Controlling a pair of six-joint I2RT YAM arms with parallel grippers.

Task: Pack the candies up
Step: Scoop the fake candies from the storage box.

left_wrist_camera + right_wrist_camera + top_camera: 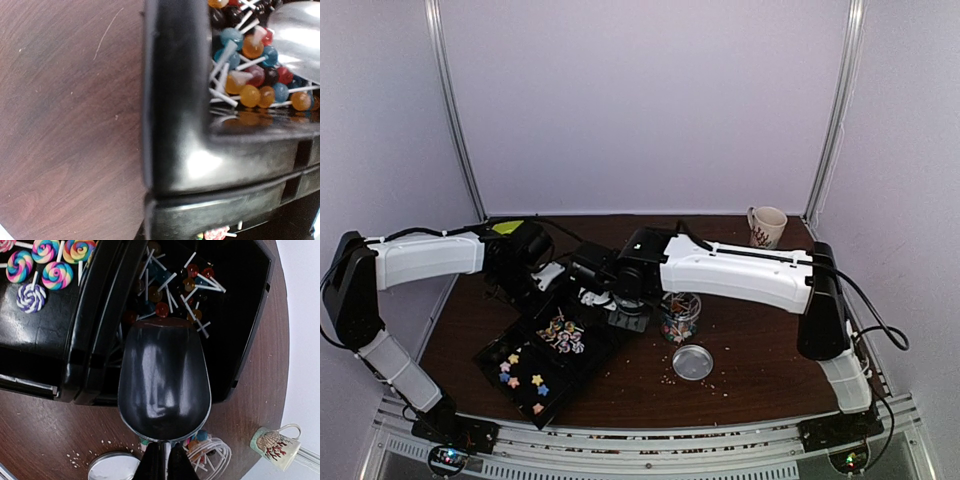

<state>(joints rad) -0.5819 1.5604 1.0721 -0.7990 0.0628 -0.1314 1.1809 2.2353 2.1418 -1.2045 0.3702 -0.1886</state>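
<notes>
Scene: Two arms meet over a black tray (485,356) on the front-left part of the table (770,370).
Candies: Small ball lollipops (161,310) on white sticks heap in the tray's corner compartment. The swirl lollipops (45,262) lie in the next compartment, and the star sweets (520,375) are nearer the table's front edge.
Right gripper (164,467): Its fingers are clenched on the handle of a silver metal scoop (164,380), whose bowl hangs above the ball lollipops.
Left gripper (555,285): It is at the tray's rim. Whether it pinches that rim cannot be told.
Destination: Likely the open, part-filled jar (679,316) just beside the tray, with its lid (692,361) towards the front edge.
Handling: The pieces look light, hard and glossy, apt to roll and to tangle by their sticks. They are too small to pinch singly and are better scooped from under the heap and carried level.
Bystander: A mug (766,226) stands at the back-right corner.
</notes>
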